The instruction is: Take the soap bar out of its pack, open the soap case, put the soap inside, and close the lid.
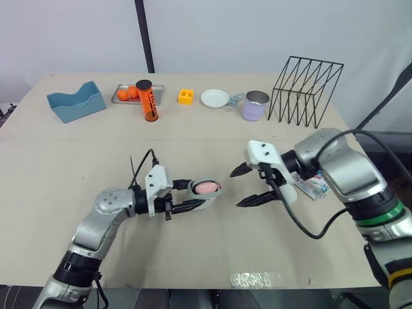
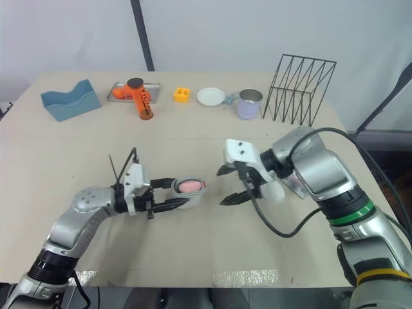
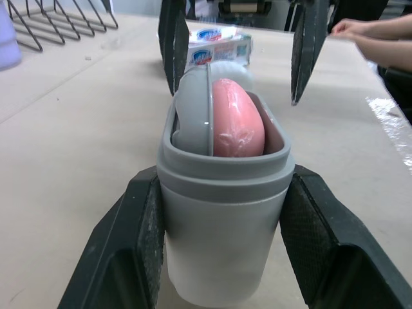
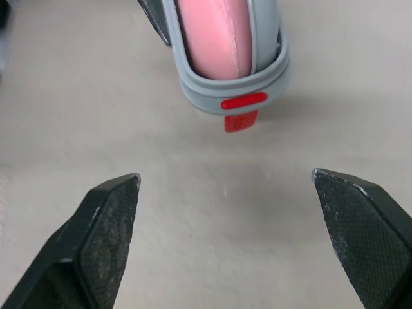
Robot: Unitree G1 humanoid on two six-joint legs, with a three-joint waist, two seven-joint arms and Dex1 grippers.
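Head view: a pale wooden surface [image 1: 212, 135]. Near its middle, the left pincer [image 1: 196, 194] grips a grey plastic soap case [image 1: 209, 198] between its two black fingers. An oval pink soap bar [image 1: 206, 187] lies in the open case. Just beside the case, toward the right edge, the right pincer [image 1: 235, 189] hovers with its fingers spread wide and nothing in them. A white and blue soap pack [image 1: 315, 187] lies near the right edge, partly hidden behind the right arm. A black wire rack [image 1: 306, 90] stands at the far right corner.

Left wrist view: both finger pads [image 3: 138, 244] press on the case's grey sides [image 3: 225, 219]. The soap [image 3: 238, 119] stands on edge inside, with a paler grey rounded piece [image 3: 193, 109] beside it. Beyond the case hang the right pincer's two fingers [image 3: 172, 45], well apart, and between them lies the soap pack [image 3: 215, 48]. A person's hands [image 3: 373, 35] rest at the surface's edge.

Right wrist view: the two fingertips [image 4: 106, 238] are far apart and hold nothing. Ahead of them is the end of the case [image 4: 193, 84], with a small red catch [image 4: 243, 102], and the soap [image 4: 215, 35] inside.
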